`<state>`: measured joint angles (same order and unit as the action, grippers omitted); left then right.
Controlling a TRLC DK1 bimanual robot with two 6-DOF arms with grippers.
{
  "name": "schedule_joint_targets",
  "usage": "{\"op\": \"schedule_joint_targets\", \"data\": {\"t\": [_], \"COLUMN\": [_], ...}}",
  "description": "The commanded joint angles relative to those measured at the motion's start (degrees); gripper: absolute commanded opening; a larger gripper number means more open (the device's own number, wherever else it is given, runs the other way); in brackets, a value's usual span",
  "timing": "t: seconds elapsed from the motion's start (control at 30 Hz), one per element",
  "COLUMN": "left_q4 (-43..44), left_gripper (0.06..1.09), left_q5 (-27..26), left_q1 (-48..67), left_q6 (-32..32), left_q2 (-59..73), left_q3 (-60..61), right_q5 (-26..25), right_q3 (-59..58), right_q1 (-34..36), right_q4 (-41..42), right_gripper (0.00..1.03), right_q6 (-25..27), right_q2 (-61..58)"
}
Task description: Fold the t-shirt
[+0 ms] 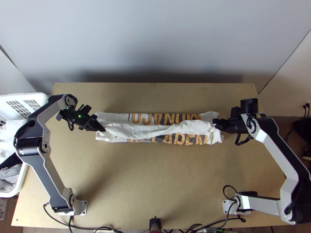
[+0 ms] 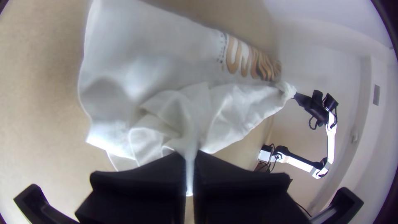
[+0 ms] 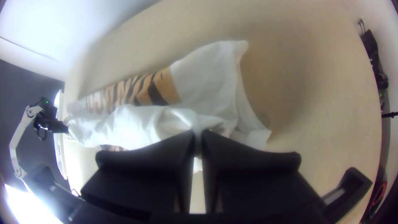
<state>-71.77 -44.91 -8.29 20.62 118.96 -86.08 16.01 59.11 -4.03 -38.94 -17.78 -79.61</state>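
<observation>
The white t-shirt (image 1: pixel 155 132) lies as a long, narrow folded strip across the middle of the table, orange and black print showing on both sides of a raised white fold. At the strip's left end is my left gripper (image 1: pixel 102 129); at its right end, my right gripper (image 1: pixel 216 123). In the left wrist view, my left gripper (image 2: pixel 190 178) is shut on a pinch of white cloth (image 2: pixel 166 103). My right gripper (image 3: pixel 198 166), in the right wrist view, is likewise shut on the shirt (image 3: pixel 211 79). Between them the held layer stretches lengthwise, slightly wrinkled.
A white basket (image 1: pixel 23 178) with cloth inside stands at the table's left edge. Black cables (image 1: pixel 210 223) run along the near edge around a dark device (image 1: pixel 154 224). Bare wooden table (image 1: pixel 155 174) lies in front of the shirt, with a pale wall behind.
</observation>
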Motion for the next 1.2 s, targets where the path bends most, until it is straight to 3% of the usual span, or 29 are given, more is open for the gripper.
{"op": "schedule_joint_targets", "data": {"t": [0.0, 0.7, 0.9, 0.93, 0.97, 1.03, 1.13, 1.17], "left_q4": [0.93, -0.65, -0.57, -0.65, -0.74, -1.36, -2.41, -2.85], "left_gripper": [0.09, 0.09, 0.10, 0.18, 0.40, 1.07, 1.04, 1.04], "left_q5": [0.61, 2.19, 8.43, 8.43, 8.34, 8.43, 8.52, 8.52], "left_q1": [0.21, -3.48, -1.81, -1.81, -1.81, -1.81, -1.81, -1.90], "left_q6": [-0.67, -3.57, -7.00, -7.09, -7.09, -6.74, -6.03, -5.68], "left_q2": [3.12, 9.80, 13.06, 13.06, 13.14, 12.97, 11.91, 11.12], "left_q3": [-2.60, -9.72, -10.24, -10.16, -10.16, -10.16, -10.07, -10.07], "right_q5": [-1.86, -7.48, -7.84, -7.84, -7.84, -6.78, -6.52, -6.52], "right_q3": [0.13, -3.39, -4.62, -4.53, -4.36, -3.74, -2.69, -2.33], "right_q1": [0.08, -0.27, -0.89, -1.15, -1.42, -1.33, -1.24, -1.15], "right_q4": [2.02, 9.49, 10.20, 10.20, 10.20, 9.85, 8.09, 8.09], "right_gripper": [0.03, 0.03, 0.03, 0.03, 0.03, 0.03, 0.06, 0.26], "right_q6": [0.03, -0.59, -1.56, -1.56, -1.47, -0.68, 2.49, 2.84], "right_q2": [-4.15, -10.83, -11.18, -11.27, -11.53, -11.70, -8.10, -6.08]}}
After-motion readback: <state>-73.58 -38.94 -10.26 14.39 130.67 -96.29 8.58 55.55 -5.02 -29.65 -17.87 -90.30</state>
